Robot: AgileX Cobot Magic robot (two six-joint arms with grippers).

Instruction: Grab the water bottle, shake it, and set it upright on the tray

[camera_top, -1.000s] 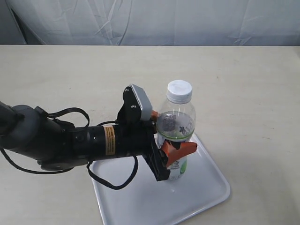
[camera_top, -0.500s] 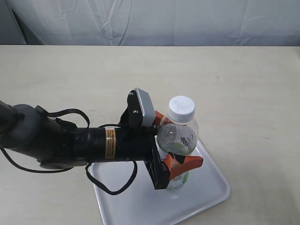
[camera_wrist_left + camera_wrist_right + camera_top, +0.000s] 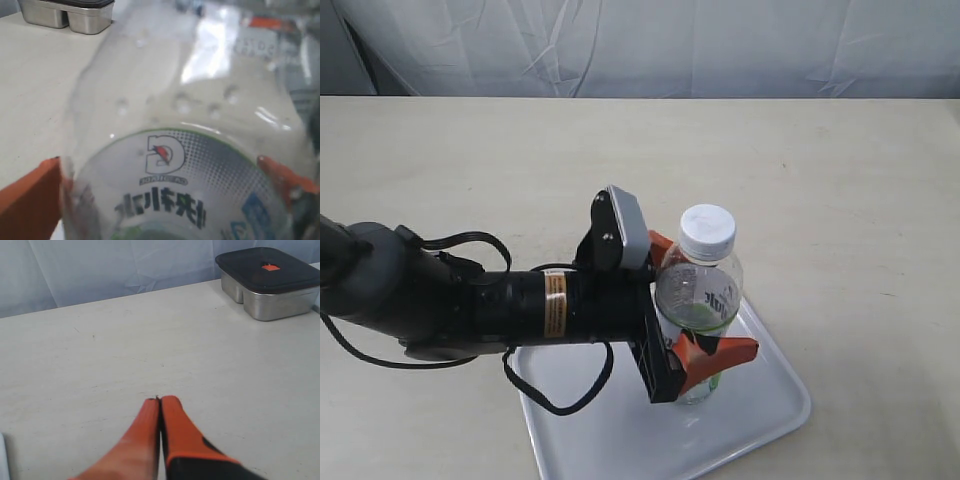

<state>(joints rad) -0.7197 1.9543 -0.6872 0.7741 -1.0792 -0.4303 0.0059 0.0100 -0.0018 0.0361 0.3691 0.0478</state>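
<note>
The water bottle (image 3: 700, 285), clear with a white cap and a white-and-green label, stands upright on the white tray (image 3: 765, 420) near its back edge. My left gripper (image 3: 706, 300) reaches in from the left and is open around the bottle's middle, one orange finger behind it and one in front. In the left wrist view the bottle (image 3: 190, 150) fills the frame between the orange fingers (image 3: 30, 205). My right gripper (image 3: 160, 401) is shut on nothing, over bare table. It is out of the exterior view.
A steel container with a dark lid (image 3: 270, 280) stands on the table ahead of the right gripper; a similar one (image 3: 65, 12) shows beyond the bottle in the left wrist view. The black left arm (image 3: 470, 300) lies across the tray's left side.
The left gripper has opened around the bottle, whose base rests on the tray. Over the last half second the near finger has shifted slightly outward.
</note>
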